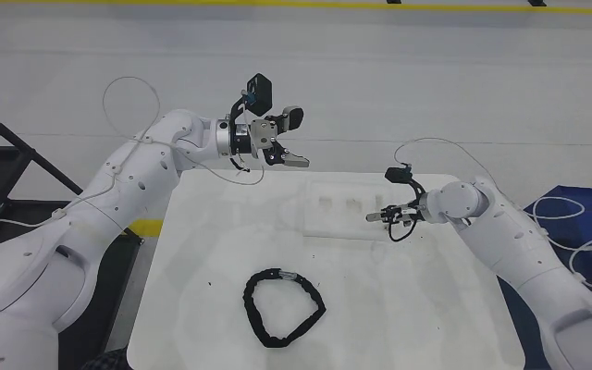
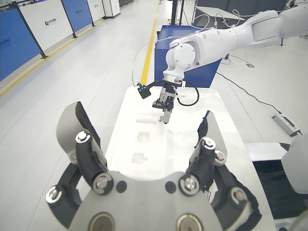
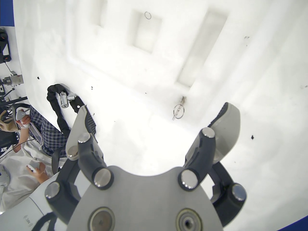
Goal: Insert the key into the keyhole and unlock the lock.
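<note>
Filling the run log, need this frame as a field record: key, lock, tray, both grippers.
key: small silver metal key on a wire ring, flat on the white surface by the tray's long recess, not held
lock: black fabric-sleeved chain lock with silver cylinder, closed loop on the white table, near side
tray: white foam tray with three recesses, mid-table
left gripper: open, empty, raised off the table's far left corner
right gripper: open, empty, poised over the key
</note>
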`<control>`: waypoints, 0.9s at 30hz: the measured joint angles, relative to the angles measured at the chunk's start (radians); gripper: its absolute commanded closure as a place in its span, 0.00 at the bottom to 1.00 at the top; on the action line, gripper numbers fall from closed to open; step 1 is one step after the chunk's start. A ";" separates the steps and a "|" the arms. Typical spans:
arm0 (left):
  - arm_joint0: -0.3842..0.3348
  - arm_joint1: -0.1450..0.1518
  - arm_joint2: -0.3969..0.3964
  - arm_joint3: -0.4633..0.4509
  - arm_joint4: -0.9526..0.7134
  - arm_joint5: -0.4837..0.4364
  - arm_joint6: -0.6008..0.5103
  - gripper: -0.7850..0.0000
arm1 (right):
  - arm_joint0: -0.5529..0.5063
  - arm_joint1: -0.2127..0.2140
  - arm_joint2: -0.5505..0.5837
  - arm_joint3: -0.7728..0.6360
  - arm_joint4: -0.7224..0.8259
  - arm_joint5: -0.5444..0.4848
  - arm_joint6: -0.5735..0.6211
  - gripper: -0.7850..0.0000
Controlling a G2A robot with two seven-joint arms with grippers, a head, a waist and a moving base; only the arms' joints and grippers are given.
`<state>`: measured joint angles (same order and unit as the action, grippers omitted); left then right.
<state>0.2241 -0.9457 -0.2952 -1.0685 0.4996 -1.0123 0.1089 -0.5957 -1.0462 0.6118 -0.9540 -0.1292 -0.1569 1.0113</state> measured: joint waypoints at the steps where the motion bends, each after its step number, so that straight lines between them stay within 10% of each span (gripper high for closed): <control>1: 0.000 0.000 0.000 0.000 0.000 0.000 0.000 0.00 | 0.000 0.000 0.000 0.000 0.000 0.000 0.000 0.00; 27: 0.000 0.000 0.000 0.000 0.000 0.000 0.000 0.00 | -0.013 -0.009 -0.017 -0.086 -0.078 0.066 0.042 0.00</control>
<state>0.2241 -0.9457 -0.2952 -1.0685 0.4996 -1.0123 0.1089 -0.6087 -1.0552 0.5945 -1.0395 -0.2070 -0.0911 1.0535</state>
